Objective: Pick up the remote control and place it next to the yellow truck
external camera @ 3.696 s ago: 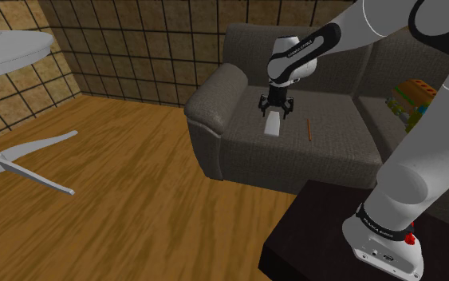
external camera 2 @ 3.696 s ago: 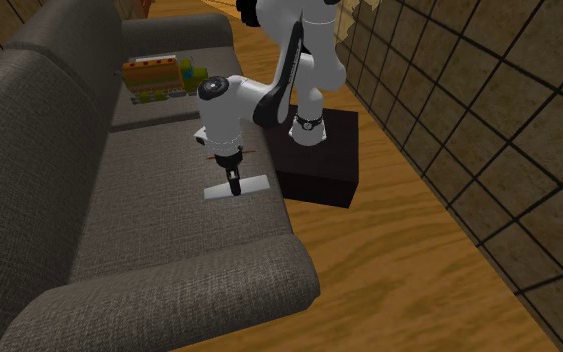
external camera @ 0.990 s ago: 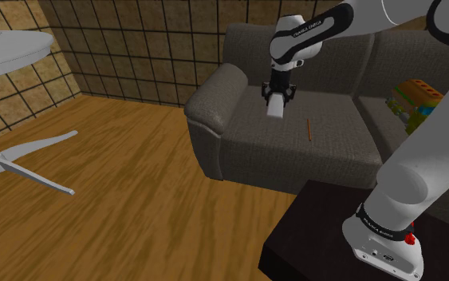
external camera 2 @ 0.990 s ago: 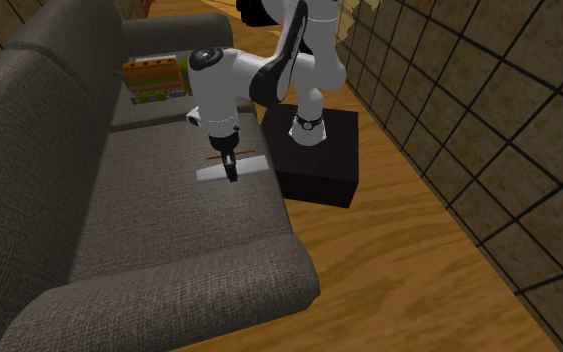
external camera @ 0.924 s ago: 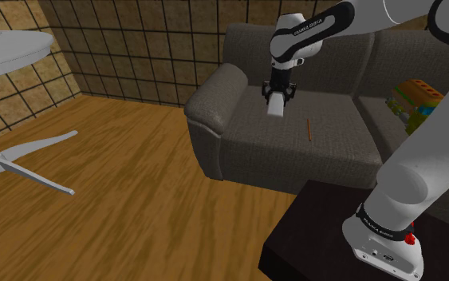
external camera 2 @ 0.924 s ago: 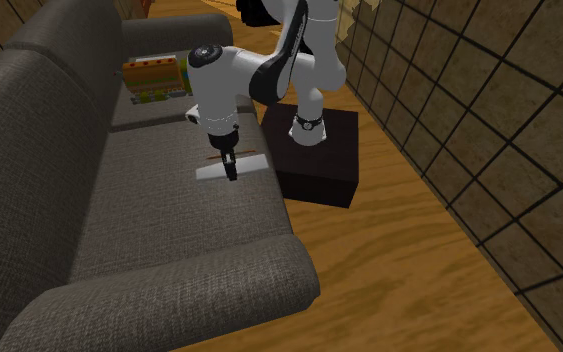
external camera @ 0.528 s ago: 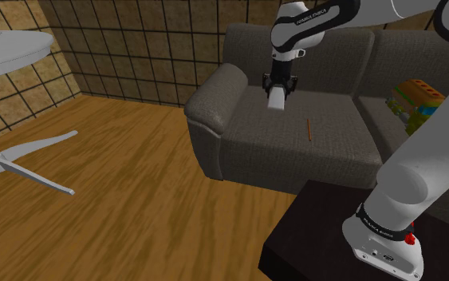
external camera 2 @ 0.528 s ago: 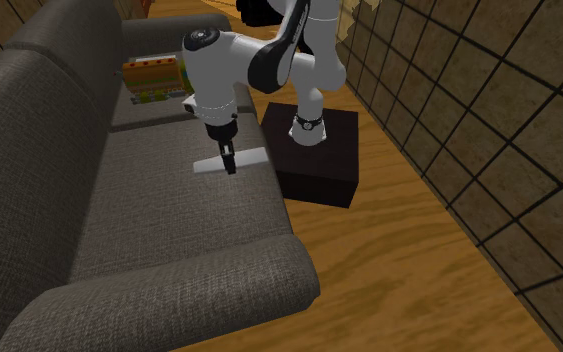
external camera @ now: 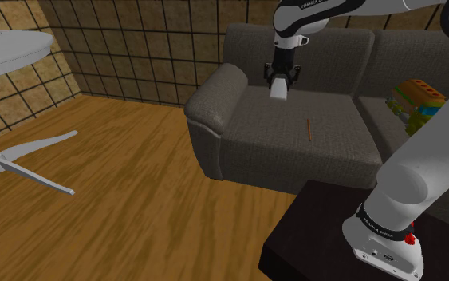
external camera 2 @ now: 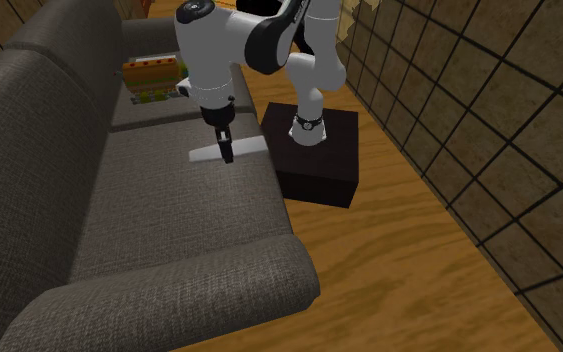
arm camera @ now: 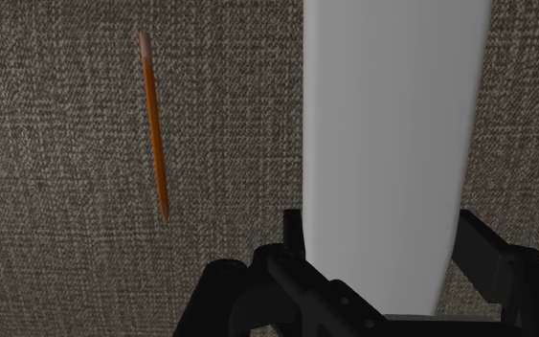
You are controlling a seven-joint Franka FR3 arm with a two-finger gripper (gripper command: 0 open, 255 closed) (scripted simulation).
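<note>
The remote control (external camera: 278,90) is a plain white bar, and my gripper (external camera: 279,80) is shut on it, holding it in the air above the dark grey sofa seat (external camera: 294,136). In the second exterior view the remote control (external camera 2: 249,148) sticks out level on both sides of the gripper (external camera 2: 226,150). In the wrist view the black fingers (arm camera: 293,235) clasp the remote control (arm camera: 392,144) across its width. The toy truck (external camera: 415,99), orange, green and yellow, lies on the far seat cushion at the shoulder view's right; the truck (external camera 2: 154,78) is behind the arm in the second exterior view.
An orange pencil (external camera: 308,129) lies on the seat cushion, beside the held remote in the wrist view (arm camera: 154,134). The sofa armrest (external camera: 212,96) rises at the shoulder view's left. My black stand (external camera 2: 314,150) sits on the wooden floor. A white table (external camera: 7,48) stands far left.
The gripper has risen with the remote, from low over the seat cushion to well above it, drifting slightly toward the backrest. The fingers stayed shut on it.
</note>
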